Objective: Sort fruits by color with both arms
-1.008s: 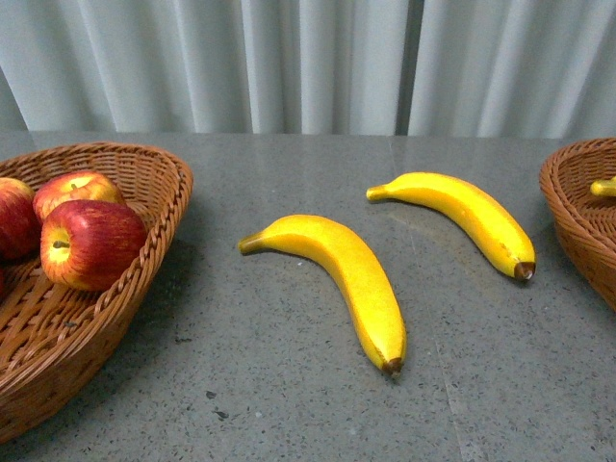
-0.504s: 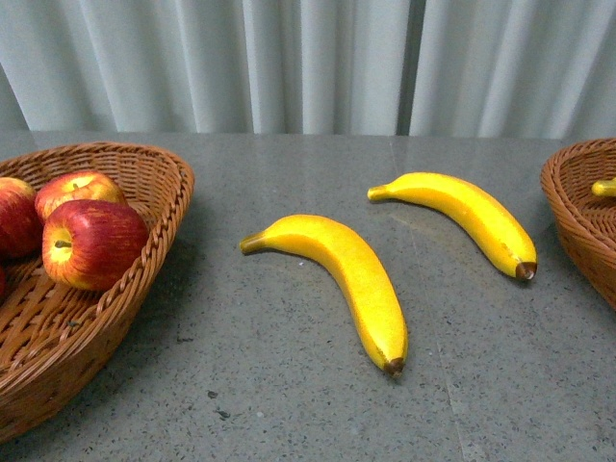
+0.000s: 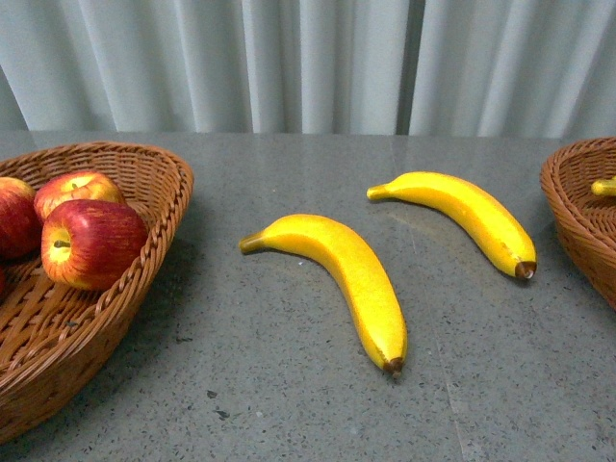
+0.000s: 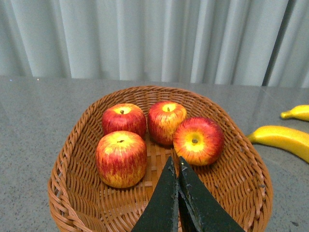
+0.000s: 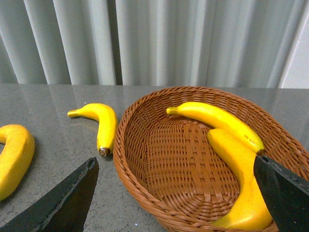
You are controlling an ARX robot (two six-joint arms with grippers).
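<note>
On my bench [image 3: 289, 404], a near banana [image 3: 342, 274] and a far banana [image 3: 457, 217] lie loose between the apple basket [image 3: 168, 192] and the banana basket [image 3: 568, 221]. Their stems point left and their brown tips slant right, toward me. My left fingers [image 4: 169, 203] hang pressed together over four apples [image 4: 120, 157]. My right fingers [image 5: 72, 193] are spread wide above two stowed bananas [image 5: 217, 121].

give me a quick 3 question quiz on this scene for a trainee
1. How many apples are in the left basket?
2. True or false: the right gripper is open.
3. The two bananas outside the baskets lie: A on the apples, B on the table, C in a gripper.

Key: 1. four; 2. true; 3. B
</note>
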